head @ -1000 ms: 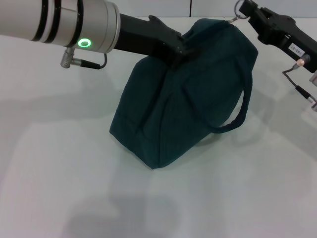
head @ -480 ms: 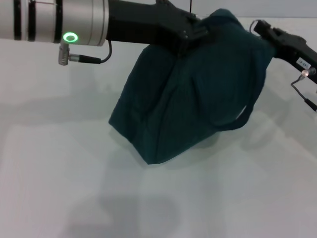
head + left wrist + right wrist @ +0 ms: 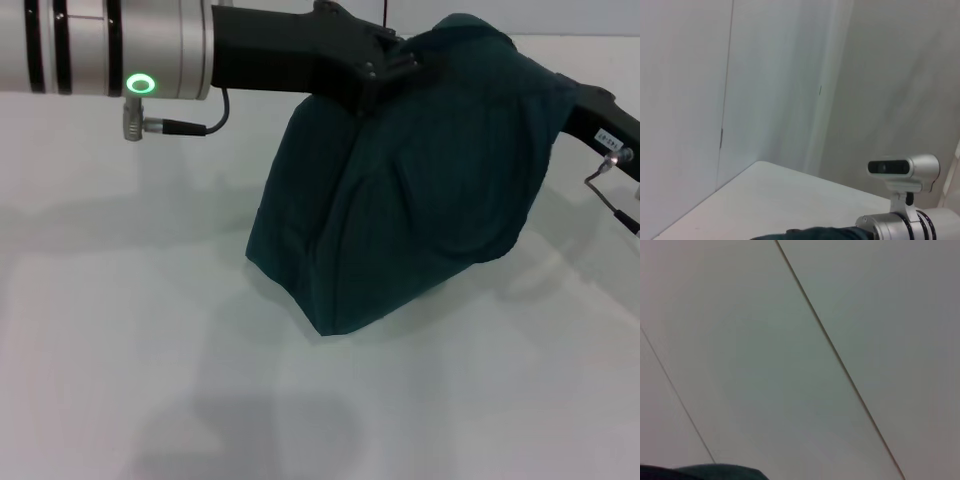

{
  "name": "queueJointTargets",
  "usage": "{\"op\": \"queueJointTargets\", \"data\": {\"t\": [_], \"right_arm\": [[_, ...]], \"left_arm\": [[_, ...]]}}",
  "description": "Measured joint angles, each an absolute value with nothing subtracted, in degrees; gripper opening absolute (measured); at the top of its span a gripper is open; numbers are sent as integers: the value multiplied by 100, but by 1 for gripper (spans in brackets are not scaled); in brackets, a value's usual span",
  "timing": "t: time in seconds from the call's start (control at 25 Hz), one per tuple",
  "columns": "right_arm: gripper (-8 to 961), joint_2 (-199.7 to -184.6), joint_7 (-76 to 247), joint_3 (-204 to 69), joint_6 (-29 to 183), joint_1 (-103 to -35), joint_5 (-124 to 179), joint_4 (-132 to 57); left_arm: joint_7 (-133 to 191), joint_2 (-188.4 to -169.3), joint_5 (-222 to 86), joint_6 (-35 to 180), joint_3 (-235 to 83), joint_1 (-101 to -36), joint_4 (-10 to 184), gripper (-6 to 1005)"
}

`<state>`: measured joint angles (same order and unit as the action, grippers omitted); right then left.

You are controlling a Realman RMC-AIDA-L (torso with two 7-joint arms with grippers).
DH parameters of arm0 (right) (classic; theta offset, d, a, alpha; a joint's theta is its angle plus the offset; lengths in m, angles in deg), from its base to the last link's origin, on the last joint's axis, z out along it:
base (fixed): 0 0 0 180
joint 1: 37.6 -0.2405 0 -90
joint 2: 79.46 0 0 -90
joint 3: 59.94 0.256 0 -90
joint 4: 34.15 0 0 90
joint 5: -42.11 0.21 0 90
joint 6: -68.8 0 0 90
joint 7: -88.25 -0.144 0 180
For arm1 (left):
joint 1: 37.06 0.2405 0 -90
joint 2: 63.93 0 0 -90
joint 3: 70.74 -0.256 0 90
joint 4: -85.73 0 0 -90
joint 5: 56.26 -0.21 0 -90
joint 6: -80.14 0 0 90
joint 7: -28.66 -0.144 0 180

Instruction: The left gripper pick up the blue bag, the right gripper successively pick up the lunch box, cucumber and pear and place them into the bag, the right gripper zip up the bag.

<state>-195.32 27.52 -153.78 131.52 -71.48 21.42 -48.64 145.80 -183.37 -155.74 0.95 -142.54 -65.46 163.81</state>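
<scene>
The black two-fingered left gripper [image 3: 392, 68] is clamped on the top of the dark teal fabric bag [image 3: 420, 190], which rests on the white table [image 3: 150, 330]. The right gripper [image 3: 590, 105] sits behind the bag's far side; its grip cannot be told.

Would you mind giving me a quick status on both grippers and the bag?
Left gripper at blue bag top edge. Right gripper behind bag's right side, fingers hidden. Bag bottom on table. Lunch box, cucumber, pear not in sight.

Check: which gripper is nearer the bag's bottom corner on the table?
Left. The left gripper is at the blue bag top, above that corner; the right gripper sits behind the bag's far upper edge.
</scene>
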Motion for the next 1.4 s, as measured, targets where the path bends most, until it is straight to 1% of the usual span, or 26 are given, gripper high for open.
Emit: {"op": "queueJointTargets", "data": {"t": [0.2, 0.32, 0.52, 0.76, 0.88, 0.96, 1.2, 1.32, 1.4], "right_arm": [[168, -19519, 2743, -15373, 13476, -7121, 2138, -4877], [169, -19512, 2757, -15325, 13582, -6974, 2169, -4903], [272, -19489, 2831, -15232, 13643, -6607, 2243, -5094], [395, -19473, 2993, -15167, 13816, -6437, 2251, -5109], [535, -19455, 3035, -15167, 13896, -6394, 2247, -5109], [628, -19454, 3068, -15168, 13909, -6382, 2247, -5112], [856, -19439, 3125, -15113, 14012, -6320, 2251, -5115], [870, -19366, 3356, -14971, 14418, -6230, 2218, -5127], [880, -19236, 3567, -14948, 14814, -6159, 2187, -5178]], "left_arm": [[14430, -18346, -15572, 159, -14179, -6552, 16113, 57], [14314, -18346, -15572, 202, -14076, -6590, 15879, 76], [14117, -18350, -15570, 250, -13913, -6683, 15432, 107], [14049, -18356, -15563, 404, -13823, -6691, 15119, 145], [13868, -18361, -15514, 523, -13820, -6596, 15082, 164], [13571, -18365, -15410, 561, -13829, -6503, 15076, 238], [12614, -18366, -14837, 628, -13807, -6161, 15113, 468], [12143, -18345, -14335, 512, -13621, -5970, 15144, 591], [11827, -18342, -14092, 283, -13442, -5823, 15163, 665]]}}
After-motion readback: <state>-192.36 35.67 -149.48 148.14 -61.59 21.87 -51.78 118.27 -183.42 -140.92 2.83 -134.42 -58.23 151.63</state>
